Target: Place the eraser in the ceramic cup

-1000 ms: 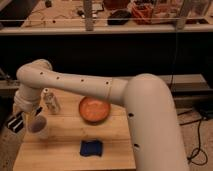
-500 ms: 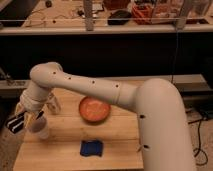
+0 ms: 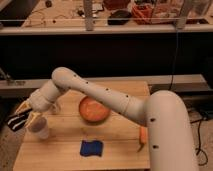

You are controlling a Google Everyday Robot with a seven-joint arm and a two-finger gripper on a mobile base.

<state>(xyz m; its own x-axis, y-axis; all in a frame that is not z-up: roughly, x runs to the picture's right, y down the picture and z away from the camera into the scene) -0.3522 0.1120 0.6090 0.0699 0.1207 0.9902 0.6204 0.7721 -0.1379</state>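
Wooden boards, pale and lightly grained, make up the surface [image 3: 120,142] under inspection, with a cluttered workbench behind it. We note the white, smooth-shelled robot arm [image 3: 100,95] reaching across to the surface's left edge. Its gripper [image 3: 24,119] sits just beyond that edge, above and slightly left of the small off-white cylindrical ceramic cup [image 3: 40,131], which stands upright, its long axis vertical and its mouth up. The yellowish fingers [image 3: 22,107] are closed, but we cannot make out an eraser between them. A wide orange bowl [image 3: 94,110] rests mid-surface, well apart from the cup. A flat blue rectangular piece [image 3: 92,148], soft-looking, lies near the front edge. A clear glass jar [image 3: 55,106] stands behind the cup, beside the arm.
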